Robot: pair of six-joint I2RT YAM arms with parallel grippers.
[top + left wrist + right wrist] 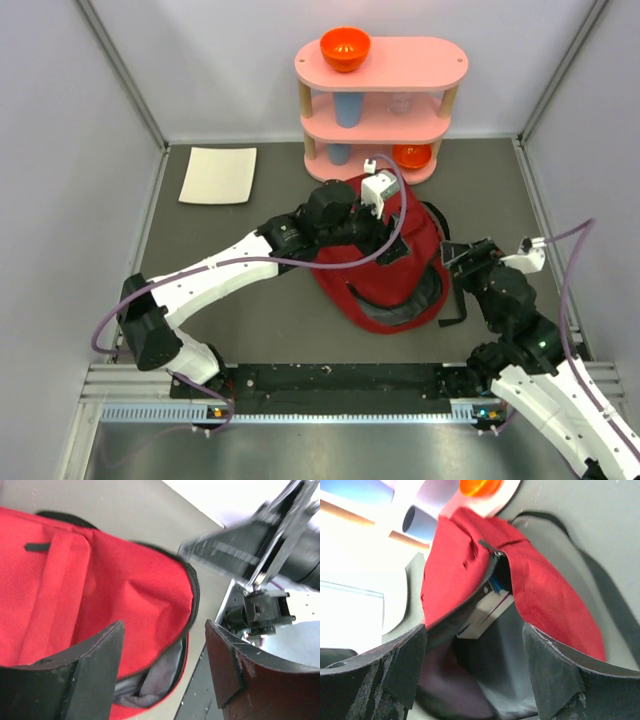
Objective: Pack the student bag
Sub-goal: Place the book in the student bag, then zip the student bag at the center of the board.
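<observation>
Overhead view: the left arm [330,218] covers the upper left of the bag [415,262]. Right wrist view: a box [485,611] inside the bag is half hidden by the red flap, and its print is unreadable. An orange bowl [479,486] is cut by the top edge. Left wrist view: the right arm [250,550] is blurred, and the bag runs off the left edge.

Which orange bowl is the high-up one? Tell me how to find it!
Look at the back of the table for the pink shelf with three levels. On its top level, at the left end, sits an orange bowl. The other orange bowl is down on the lowest level at the right, near the red bag.
</observation>
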